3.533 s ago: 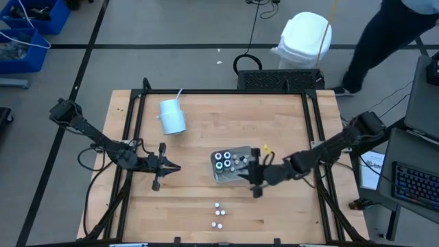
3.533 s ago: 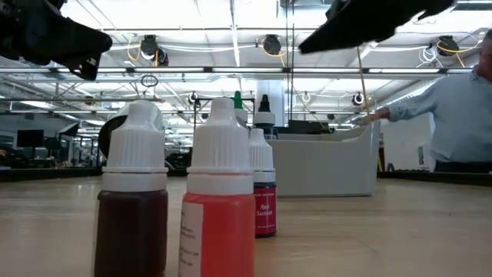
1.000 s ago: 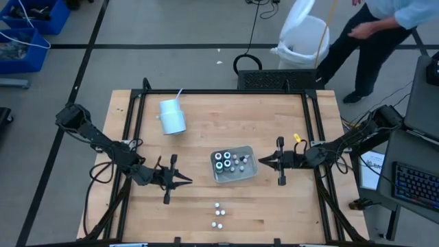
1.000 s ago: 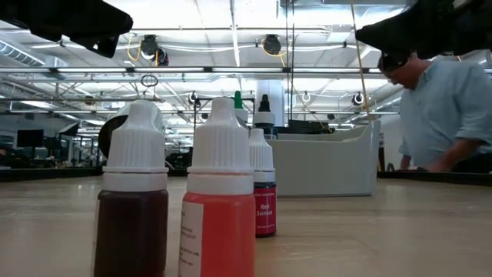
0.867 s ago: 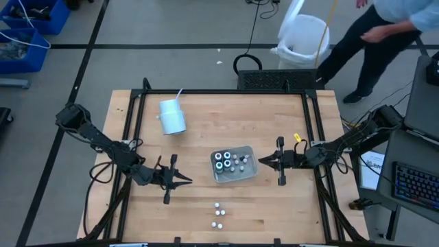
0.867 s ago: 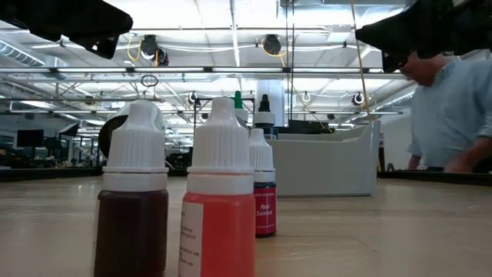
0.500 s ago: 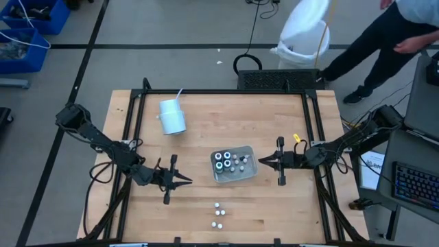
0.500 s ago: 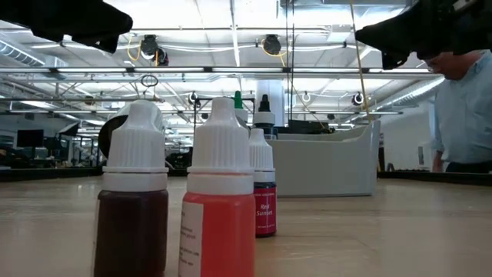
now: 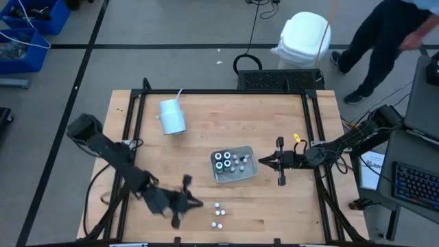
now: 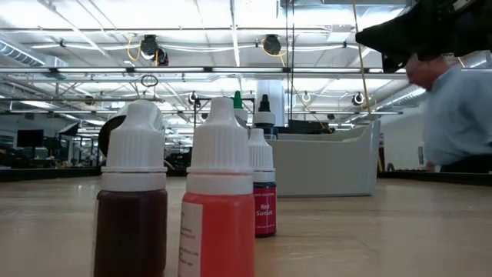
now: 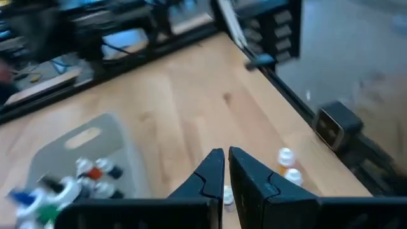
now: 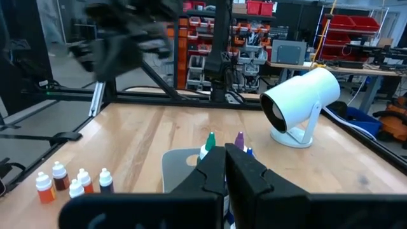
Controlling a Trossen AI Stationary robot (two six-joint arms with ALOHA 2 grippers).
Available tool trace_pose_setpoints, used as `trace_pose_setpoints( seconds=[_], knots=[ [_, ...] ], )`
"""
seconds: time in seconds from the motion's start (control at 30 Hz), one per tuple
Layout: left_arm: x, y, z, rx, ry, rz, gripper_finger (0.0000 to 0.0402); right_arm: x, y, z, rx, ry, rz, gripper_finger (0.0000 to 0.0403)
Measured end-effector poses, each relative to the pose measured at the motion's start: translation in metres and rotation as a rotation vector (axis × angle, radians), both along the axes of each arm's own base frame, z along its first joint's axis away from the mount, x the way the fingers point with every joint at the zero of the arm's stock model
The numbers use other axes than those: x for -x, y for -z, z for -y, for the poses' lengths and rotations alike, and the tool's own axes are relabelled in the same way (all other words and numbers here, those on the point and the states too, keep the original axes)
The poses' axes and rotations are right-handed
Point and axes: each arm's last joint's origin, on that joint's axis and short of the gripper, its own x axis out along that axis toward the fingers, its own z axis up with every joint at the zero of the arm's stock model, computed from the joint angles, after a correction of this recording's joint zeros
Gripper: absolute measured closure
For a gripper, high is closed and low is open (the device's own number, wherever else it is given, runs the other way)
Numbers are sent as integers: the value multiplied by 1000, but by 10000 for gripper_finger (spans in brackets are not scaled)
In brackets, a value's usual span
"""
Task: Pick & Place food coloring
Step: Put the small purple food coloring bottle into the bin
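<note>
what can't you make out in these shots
- Left gripper: motion-blurred in the high view.
- Tray contents: smeared in the left wrist view; labels unreadable.
- Loose bottles: too small from above to tell colours.
- Front bottle: cut off by the low view's bottom edge.

We stood in a large industrial robotics lab or workshop. Overhead ran long rows of ceiling lights and hanging cables, and a wooden bench in a black metal frame sat on a grey floor marked with dark lines. Behind it we saw shelving with red storage bins, blue crates, a keyboard, and a person walking past.
</note>
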Motion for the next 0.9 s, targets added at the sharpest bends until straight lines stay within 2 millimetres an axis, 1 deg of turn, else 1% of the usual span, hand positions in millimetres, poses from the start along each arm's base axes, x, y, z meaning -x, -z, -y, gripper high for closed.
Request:
trace_pose_setpoints(
  seconds=[0.17, 0.33, 0.43, 0.5, 0.6, 0.73, 0.8, 0.9],
  knots=[
    [-25, -17, 34, -94, 31, -88, 369, 0, 0, 0, 7, 0, 4, 399],
    [-50, -33, 59, -61, 46, -68, 368, 0, 0, 0, 30, -2, -1, 399],
    [-62, -27, 71, -70, 115, -86, 353, 0, 0, 0, 44, -3, -3, 399],
    [-66, -19, 77, -77, 140, -106, 332, 0, 0, 0, 48, -3, -3, 399],
    [-71, -7, 80, -91, 138, -131, 289, 0, 0, 0, 49, -4, -2, 399],
    [-71, 9, 73, -140, 126, -195, 231, 0, -1, 0, 46, -4, 4, 399],
    [-71, 13, 69, -158, 156, -248, 213, 0, -1, 0, 43, -4, 12, 399],
    [-75, 17, 63, -182, 168, -278, 200, 0, -2, 0, 42, -3, 16, 399]
  ],
)
